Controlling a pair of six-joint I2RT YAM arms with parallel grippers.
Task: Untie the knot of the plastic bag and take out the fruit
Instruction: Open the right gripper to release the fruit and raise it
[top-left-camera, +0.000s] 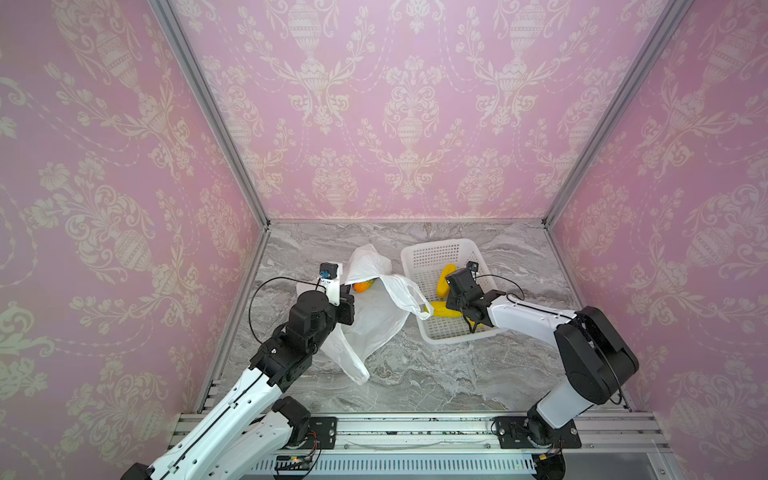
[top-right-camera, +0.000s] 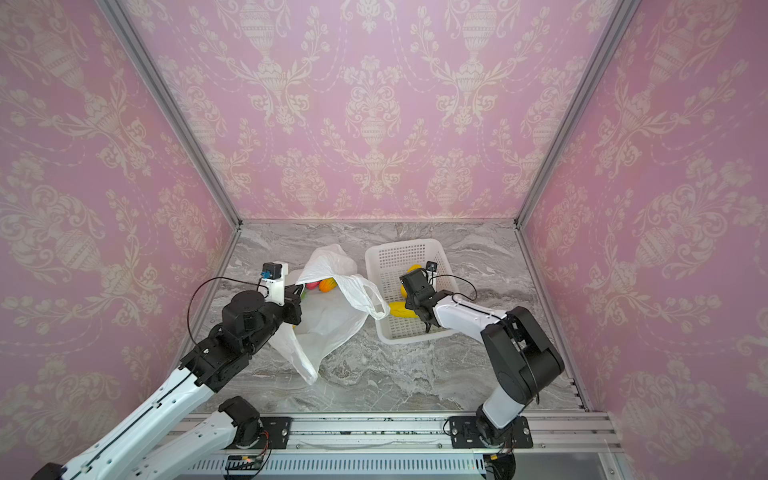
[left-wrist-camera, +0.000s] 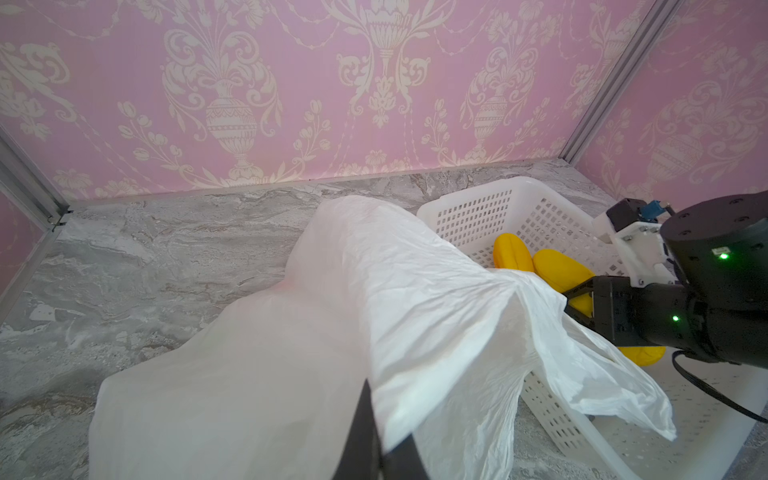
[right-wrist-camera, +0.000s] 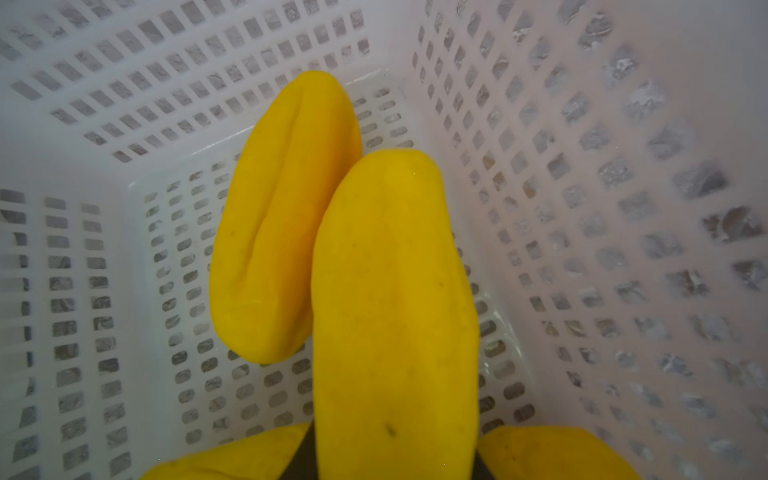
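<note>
Evidently unloading: left hand (left-wrist-camera: 380, 446) pinched the thin white plastic bag (top-left-camera: 374, 320); right hand (right-wrist-camera: 390, 465) clasped a long yellow fruit (right-wrist-camera: 395, 291) inside the white perforated basket (top-left-camera: 440, 249); release next.

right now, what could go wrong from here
A loop handle of the plastic bag drapes over the basket rim beside the right gripper, which holds a yellow fruit; pulling back could snag it. The left gripper pinches only thin film; a slip might close the mouth over the orange fruit.
</note>
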